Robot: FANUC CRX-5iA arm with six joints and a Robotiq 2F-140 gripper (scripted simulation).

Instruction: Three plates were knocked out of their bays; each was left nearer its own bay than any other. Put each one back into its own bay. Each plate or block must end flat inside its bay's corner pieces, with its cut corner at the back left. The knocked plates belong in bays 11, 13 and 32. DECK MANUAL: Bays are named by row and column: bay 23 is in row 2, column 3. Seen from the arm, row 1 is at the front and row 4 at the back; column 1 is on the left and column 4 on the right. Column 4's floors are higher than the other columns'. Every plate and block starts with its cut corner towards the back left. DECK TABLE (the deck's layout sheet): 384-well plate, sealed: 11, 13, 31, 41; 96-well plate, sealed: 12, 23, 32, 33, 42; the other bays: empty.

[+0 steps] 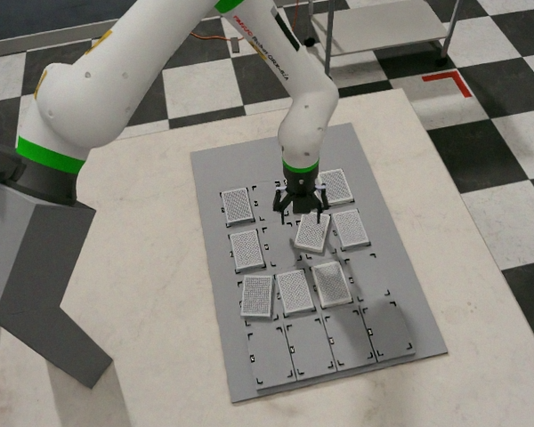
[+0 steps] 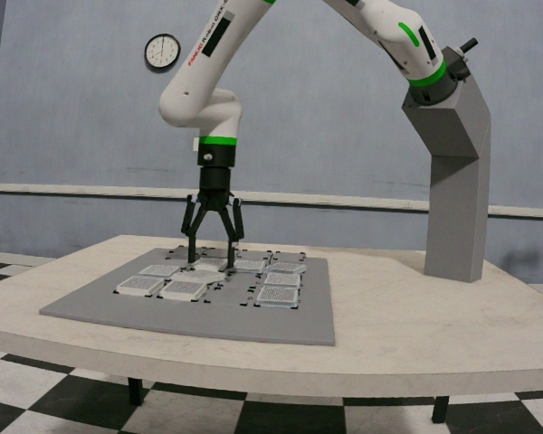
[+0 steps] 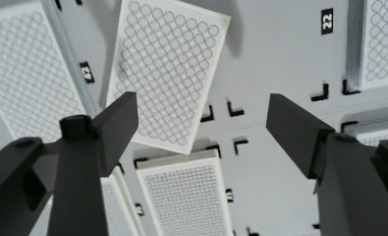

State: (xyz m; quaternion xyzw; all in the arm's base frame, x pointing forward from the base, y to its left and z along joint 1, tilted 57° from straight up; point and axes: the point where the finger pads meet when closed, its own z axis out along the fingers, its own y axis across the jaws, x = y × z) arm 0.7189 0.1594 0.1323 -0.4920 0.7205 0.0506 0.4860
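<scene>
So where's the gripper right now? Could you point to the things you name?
In the exterior view, the open gripper (image 1: pixel 300 222) (image 2: pixel 211 265) (image 3: pixel 202 110) is left of the grey pedestal (image 1: pixel 37 248) (image 2: pixel 454 224), over the deck (image 1: pixel 267 147) (image 2: pixel 192 322) (image 3: pixel 279 44), near the most crooked plate (image 1: pixel 312 233) (image 2: pixel 199 275) (image 3: pixel 163 74).

We count 9 plates (image 1: pixel 246 249) (image 2: pixel 277 297) (image 3: pixel 166 74) in the exterior view; from the top we get 8, and the wrist view catches 6, whole or part. We tally 4 raised bay floors (image 1: pixel 350 337) in the top view. We have 1 deck board (image 1: pixel 212 183) (image 2: pixel 192 324), 1 table (image 1: pixel 142 276) (image 2: pixel 403 345) with 2 legs (image 2: pixel 135 391) showing, 1 arm (image 1: pixel 120 68) (image 2: pixel 215 61), 1 gripper (image 1: pixel 300 222) (image 2: pixel 211 266) (image 3: pixel 202 110) with 2 fingers (image 1: pixel 282 215) (image 2: pixel 191 250), 1 pedestal (image 1: pixel 42 276) (image 2: pixel 454 210) and 1 wall clock (image 2: pixel 162 51).
</scene>
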